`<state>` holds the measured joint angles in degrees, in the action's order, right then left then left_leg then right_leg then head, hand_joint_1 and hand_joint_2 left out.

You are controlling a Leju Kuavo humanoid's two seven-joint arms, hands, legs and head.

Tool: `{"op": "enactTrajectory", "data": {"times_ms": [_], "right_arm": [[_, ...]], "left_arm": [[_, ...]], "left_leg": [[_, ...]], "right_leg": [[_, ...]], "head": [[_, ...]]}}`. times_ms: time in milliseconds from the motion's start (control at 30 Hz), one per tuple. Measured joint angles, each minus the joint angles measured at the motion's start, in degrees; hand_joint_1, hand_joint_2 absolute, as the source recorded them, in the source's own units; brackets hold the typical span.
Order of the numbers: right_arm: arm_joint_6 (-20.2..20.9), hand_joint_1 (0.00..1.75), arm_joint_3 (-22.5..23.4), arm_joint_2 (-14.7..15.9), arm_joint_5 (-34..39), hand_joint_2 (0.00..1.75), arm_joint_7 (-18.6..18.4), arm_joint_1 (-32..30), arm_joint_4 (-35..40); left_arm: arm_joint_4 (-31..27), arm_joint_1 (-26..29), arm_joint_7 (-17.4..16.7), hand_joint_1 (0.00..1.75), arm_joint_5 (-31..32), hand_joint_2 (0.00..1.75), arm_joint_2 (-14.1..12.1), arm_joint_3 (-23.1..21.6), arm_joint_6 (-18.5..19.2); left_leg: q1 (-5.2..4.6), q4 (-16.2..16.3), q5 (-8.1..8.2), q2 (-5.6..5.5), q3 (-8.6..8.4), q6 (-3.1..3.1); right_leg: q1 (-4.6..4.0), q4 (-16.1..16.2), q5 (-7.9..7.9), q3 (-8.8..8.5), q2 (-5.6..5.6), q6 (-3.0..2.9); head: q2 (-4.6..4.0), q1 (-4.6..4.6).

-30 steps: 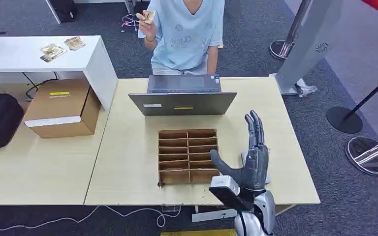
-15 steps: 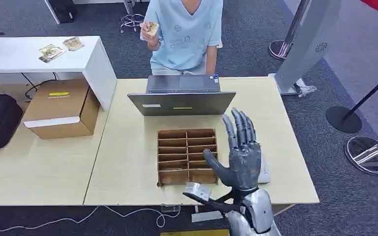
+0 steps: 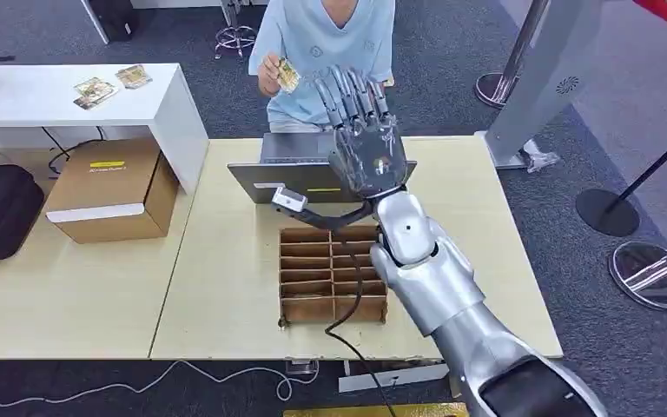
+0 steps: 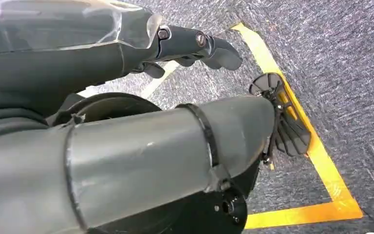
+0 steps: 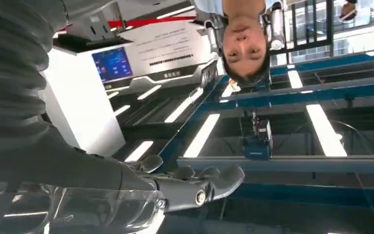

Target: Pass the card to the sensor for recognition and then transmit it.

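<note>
Since a second ago the right hand (image 3: 363,148) has swung up from low by the tray (image 3: 333,276) to high over the laptop (image 3: 323,174), reaching toward the person (image 3: 330,48), who has brought the card (image 3: 287,75) down to chest height. Risk from here looks like a fumbled handoff: if the fingers (image 3: 350,94) close early or off-line, the card could drop behind the laptop or get knocked loose. Fingers are spread wide, thumb out, holding nothing and not touching the card; the left hand (image 4: 195,46) hangs toward the floor, fingers loosely curled, empty.
</note>
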<state>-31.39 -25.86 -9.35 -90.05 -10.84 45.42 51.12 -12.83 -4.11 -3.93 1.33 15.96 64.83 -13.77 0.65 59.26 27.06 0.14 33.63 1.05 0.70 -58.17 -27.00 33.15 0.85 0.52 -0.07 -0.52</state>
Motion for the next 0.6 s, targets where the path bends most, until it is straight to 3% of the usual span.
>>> {"op": "enactTrajectory", "data": {"times_ms": [367,600], "right_arm": [[0.29,0.00,-1.81,-0.57,0.00,1.75,-2.23,7.71,-9.74],[3.12,0.00,-4.43,-2.47,0.00,1.75,-2.84,13.28,-16.12]], "left_arm": [[0.00,-0.15,0.02,0.00,-0.44,0.00,-0.20,0.00,0.02],[0.00,-0.14,0.00,0.00,0.02,0.00,-0.24,0.00,0.04]], "left_leg": [[0.00,0.00,0.02,0.04,0.06,0.01],[0.00,0.00,0.01,0.03,0.04,0.01]], "right_leg": [[0.00,0.00,0.00,0.07,-0.07,-0.01],[-0.01,-0.02,0.02,0.09,-0.06,-0.04]], "head": [[0.00,0.00],[0.00,0.02]]}}
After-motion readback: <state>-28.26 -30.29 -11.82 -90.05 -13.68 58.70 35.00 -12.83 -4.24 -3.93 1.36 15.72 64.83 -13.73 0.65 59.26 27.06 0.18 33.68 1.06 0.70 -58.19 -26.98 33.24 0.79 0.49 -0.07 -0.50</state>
